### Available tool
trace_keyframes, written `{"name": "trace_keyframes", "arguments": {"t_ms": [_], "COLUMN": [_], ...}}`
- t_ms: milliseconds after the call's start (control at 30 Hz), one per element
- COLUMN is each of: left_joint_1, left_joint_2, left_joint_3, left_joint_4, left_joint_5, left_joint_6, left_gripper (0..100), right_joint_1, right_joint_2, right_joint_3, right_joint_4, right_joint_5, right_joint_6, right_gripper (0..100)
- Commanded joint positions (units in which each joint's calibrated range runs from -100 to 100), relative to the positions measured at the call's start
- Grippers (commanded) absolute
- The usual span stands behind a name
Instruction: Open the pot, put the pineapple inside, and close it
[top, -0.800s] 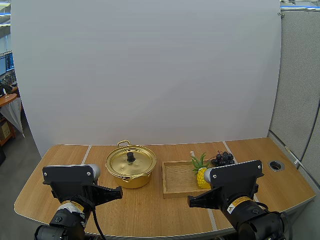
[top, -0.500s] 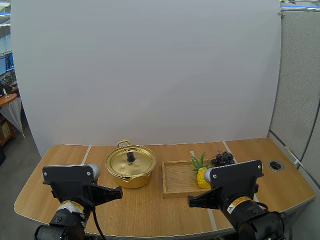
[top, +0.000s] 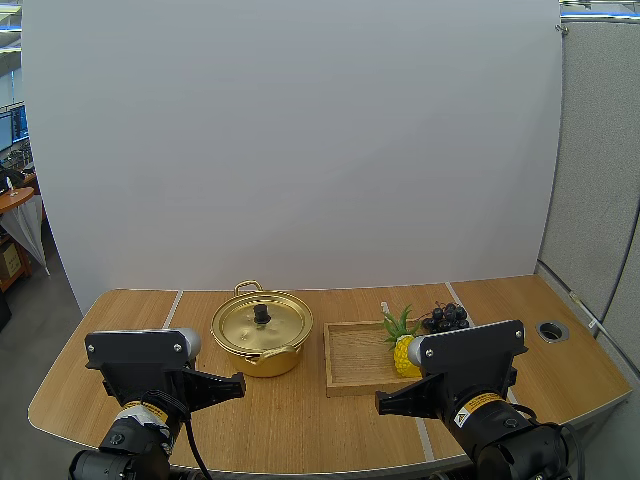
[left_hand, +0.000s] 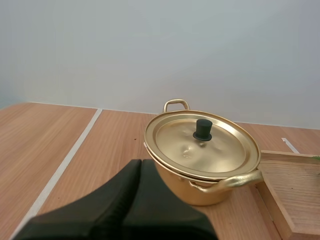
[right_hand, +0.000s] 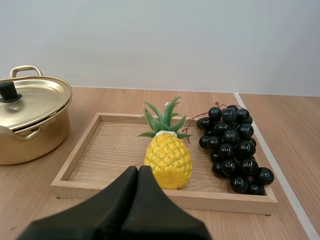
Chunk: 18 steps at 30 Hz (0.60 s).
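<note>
1. Nearest, the left gripper (left_hand: 140, 164) and right gripper (right_hand: 138, 170) hover with fingers pressed together, holding nothing.
2. The pineapple (right_hand: 168, 159) stands upright in the wooden tray (right_hand: 80, 152), with black grapes (right_hand: 232, 145) just to its right.
3. Left of the tray and slightly farther, the gold pot (left_hand: 200, 187) has its lid (left_hand: 220, 145) on.

Gold pot (right_hand: 30, 145), black knob (left_hand: 202, 129); yellow pineapple (right_hand: 168, 160), green leaves (right_hand: 165, 122); black grapes (right_hand: 232, 145).

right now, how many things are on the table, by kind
pot with lid: 1
pineapple: 1
bunch of grapes: 1
wooden tray: 1
total: 4
</note>
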Motion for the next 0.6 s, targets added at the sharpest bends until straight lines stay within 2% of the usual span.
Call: {"name": "trace_keyframes", "arguments": {"t_ms": [0, 567], "left_joint_1": [-0.06, -0.06], "left_joint_2": [-0.38, -0.38], "left_joint_3": [0.12, 0.12], "left_joint_4": [0.11, -0.56], "left_joint_5": [-1.22, -1.22], "left_joint_6": [-0.3, -0.63], "left_gripper": [0, 0], "right_joint_1": [0.11, 0.11], "right_joint_2": [-0.27, -0.27], "right_joint_3": [0.21, 0.21], "right_joint_4": [0.0, 0.67], "right_joint_5": [-0.17, -0.17], "right_joint_6": [-0.77, -0.36], "right_gripper": [0, 0]}}
